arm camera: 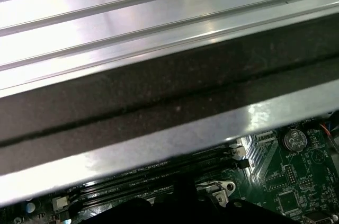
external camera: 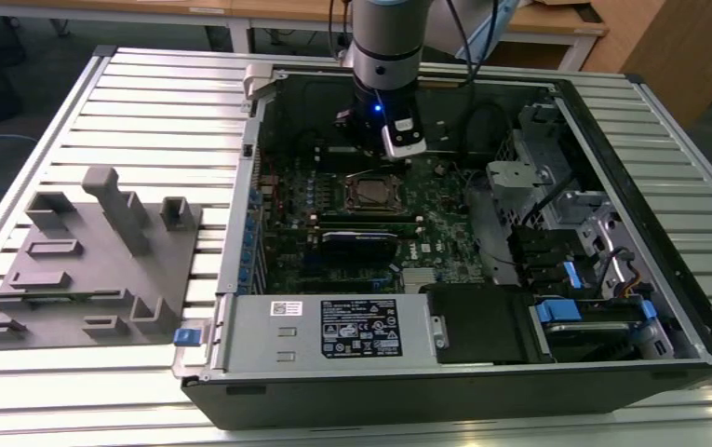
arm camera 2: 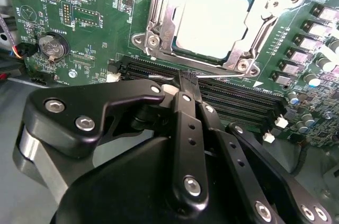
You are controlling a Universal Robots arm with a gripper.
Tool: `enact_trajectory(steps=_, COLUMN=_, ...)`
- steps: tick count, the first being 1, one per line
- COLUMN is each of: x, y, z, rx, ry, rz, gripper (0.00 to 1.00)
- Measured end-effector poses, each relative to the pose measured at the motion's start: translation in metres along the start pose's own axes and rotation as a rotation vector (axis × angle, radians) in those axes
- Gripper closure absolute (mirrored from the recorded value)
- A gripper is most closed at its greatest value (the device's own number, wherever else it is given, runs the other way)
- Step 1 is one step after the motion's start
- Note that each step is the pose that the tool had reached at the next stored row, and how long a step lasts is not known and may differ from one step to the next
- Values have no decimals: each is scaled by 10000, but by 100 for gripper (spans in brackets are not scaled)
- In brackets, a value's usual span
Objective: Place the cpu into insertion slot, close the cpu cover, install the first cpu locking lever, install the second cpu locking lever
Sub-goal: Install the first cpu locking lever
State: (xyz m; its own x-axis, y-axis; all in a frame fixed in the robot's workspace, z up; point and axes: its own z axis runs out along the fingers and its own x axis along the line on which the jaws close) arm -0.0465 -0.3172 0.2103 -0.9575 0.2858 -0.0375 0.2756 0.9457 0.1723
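Observation:
The cpu [arm camera 2: 212,20] lies flat in the insertion slot [external camera: 374,193] on the green motherboard, its pale metal top showing. The cpu cover [arm camera 2: 159,20], a silvery frame, lies down around it. A thin metal locking lever [arm camera 2: 228,80] runs along the socket's edge beside the black memory slots. My gripper [arm camera 2: 186,78] is shut, its black fingertips together right at this lever; I cannot tell whether they pinch it or only touch it. In the exterior view the gripper [external camera: 396,149] hangs inside the open case, just behind the socket.
The computer case [external camera: 455,372] lies open on a slatted metal table [external camera: 144,84]. A grey holder block [external camera: 88,251] stands at the exterior view's left. Drive cages and cables [external camera: 567,233] fill the case's right side. A coin battery [arm camera 2: 50,46] sits near the socket.

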Motion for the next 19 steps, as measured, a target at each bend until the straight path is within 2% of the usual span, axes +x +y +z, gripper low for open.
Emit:
enact_trajectory(steps=4, x=1, y=-1, z=0, rx=3, ry=-13, rz=74, gripper=90)
enact_trajectory(steps=10, x=3, y=6, z=2, rx=19, ry=-89, rz=508, gripper=90)
enact_trajectory(steps=19, x=8, y=17, z=4, rx=26, ry=-104, rz=583, gripper=90)
